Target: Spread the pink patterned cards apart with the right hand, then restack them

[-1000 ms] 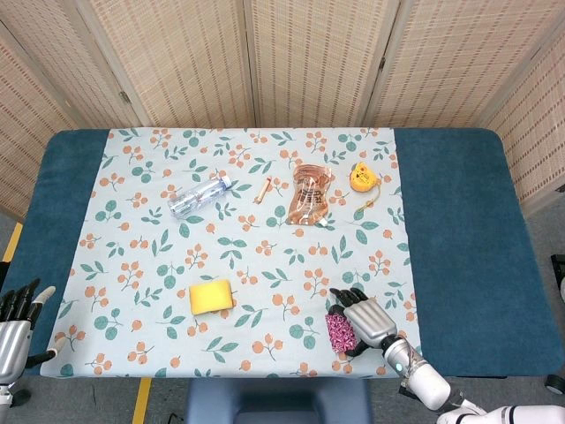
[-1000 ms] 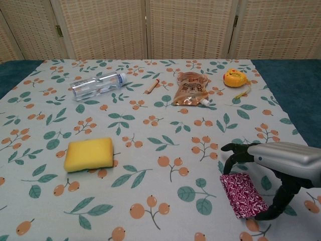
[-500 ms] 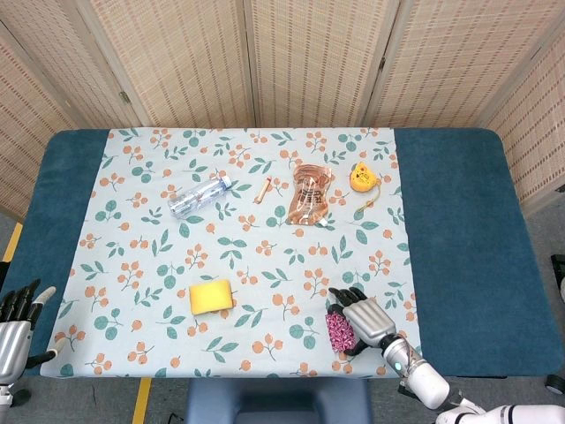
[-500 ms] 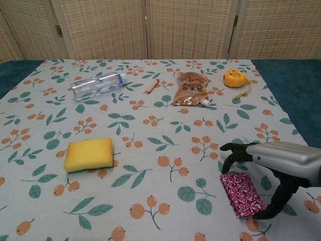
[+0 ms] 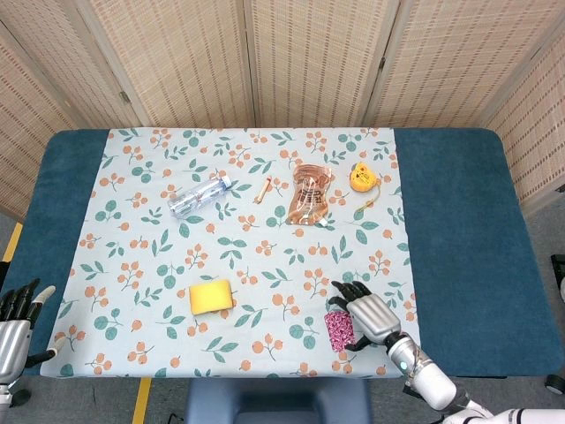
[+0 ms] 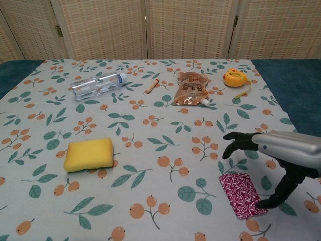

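A: How do the fingers (image 6: 234,141) of the right hand (image 6: 273,150) stand?

B: Spread and curled over nothing. The thumb reaches down to the tabletop (image 6: 150,150) at the cards' 3 o'clock edge.

A: And the pink patterned cards (image 6: 242,194)?

B: One flat stack near the front edge, under that hand. A yellow sponge (image 6: 89,153) lies well off at their 9 o'clock.

A: The left hand (image 5: 16,318)?

B: At the front left corner, fingers apart, holding nothing.

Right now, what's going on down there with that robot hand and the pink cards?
Right hand arched over pink cards, thumb tip at their right edge, nothing gripped. Cards stacked, not spread. Left hand idle off the table's corner. Sponge well clear.
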`<state>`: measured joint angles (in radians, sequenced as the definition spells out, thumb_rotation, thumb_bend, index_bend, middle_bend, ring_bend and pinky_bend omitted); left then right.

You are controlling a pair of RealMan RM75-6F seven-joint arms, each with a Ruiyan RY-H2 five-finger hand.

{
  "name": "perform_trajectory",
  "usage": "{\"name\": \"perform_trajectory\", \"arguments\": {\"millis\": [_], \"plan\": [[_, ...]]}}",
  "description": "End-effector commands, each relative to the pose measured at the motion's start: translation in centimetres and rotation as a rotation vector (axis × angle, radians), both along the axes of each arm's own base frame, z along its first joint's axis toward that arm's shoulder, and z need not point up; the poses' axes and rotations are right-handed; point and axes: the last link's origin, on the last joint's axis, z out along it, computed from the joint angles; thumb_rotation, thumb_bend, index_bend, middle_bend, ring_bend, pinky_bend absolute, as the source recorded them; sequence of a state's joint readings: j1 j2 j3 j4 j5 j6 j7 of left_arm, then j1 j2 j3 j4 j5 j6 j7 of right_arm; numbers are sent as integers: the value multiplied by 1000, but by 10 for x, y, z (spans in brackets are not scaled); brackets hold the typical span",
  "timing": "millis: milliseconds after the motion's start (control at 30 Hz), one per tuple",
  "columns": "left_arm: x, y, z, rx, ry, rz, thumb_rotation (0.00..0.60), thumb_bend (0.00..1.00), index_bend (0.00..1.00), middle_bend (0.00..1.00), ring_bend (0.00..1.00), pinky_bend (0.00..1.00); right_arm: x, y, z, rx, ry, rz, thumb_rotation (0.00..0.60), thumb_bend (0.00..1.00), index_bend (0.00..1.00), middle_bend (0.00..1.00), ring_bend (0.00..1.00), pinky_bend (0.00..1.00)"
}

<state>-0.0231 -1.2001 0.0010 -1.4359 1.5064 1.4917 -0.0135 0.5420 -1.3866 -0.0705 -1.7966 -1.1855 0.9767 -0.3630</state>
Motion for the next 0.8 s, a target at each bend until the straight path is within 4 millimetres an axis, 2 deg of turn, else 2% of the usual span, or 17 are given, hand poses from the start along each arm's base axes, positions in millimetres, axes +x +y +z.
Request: {"name": "perform_trajectory", "arguments": {"millis": [33,200,433,633,800], "plan": [[1,2,1,6,0,-4,600,272,160,18,49,0,-2,-3,30,-113,-48,2,550,148,196,0,0,0],[4,6,1,15,6,-9,600,272,161,18,49,0,-18,-3,72,-318,-55,32,600,149,196,9,0,0],[15,11,2,43,12,-21,600,272,161,18,52,0,-49,13,121,-497,-19,32,600,149,196,24,0,0],[22,16,3,76,26,-19,600,272,160,18,55,0,-75,33,145,-594,-10,-39,600,148,196,28,0,0],[28,20,0,79,27,-25,600,272,159,18,58,0,-91,44,155,-630,2,-86,600,148,196,30,0,0]]}}
